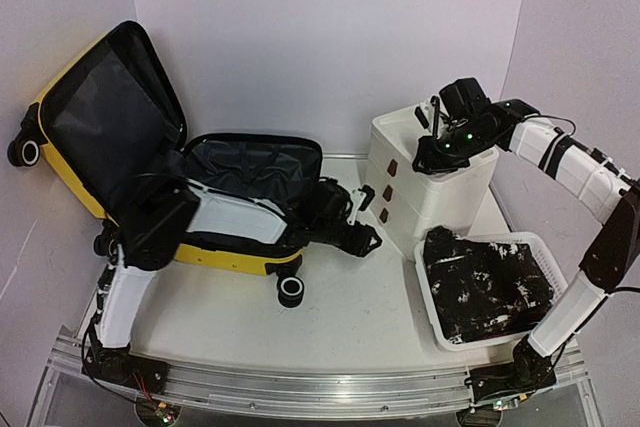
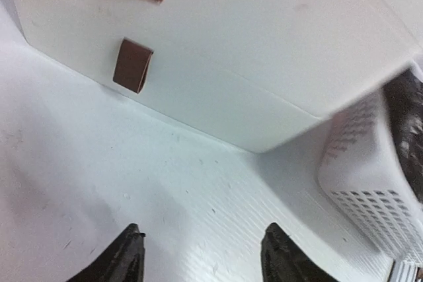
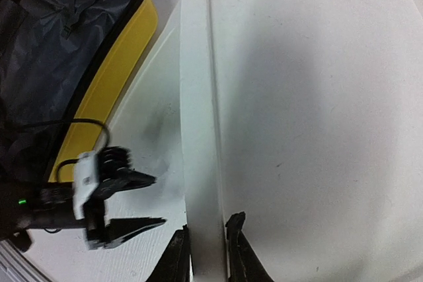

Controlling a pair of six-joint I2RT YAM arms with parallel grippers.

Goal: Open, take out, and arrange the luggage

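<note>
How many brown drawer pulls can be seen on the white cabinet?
3 pulls, stacked one per drawer down the front of the cabinet: top, middle, bottom. None seems hidden.

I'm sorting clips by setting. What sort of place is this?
Probably a lab test booth: plain lilac walls, robot arms bolted to a metal rail, staged props like the open yellow luggage.

Plain pale panels (image 1: 330,37) enclose the left, rear and right sides. The white tabletop (image 1: 340,337) is lightly scuffed; an aluminium rail (image 1: 320,385) runs along its near edge. Lighting appears diffuse, with soft shadows.
</note>
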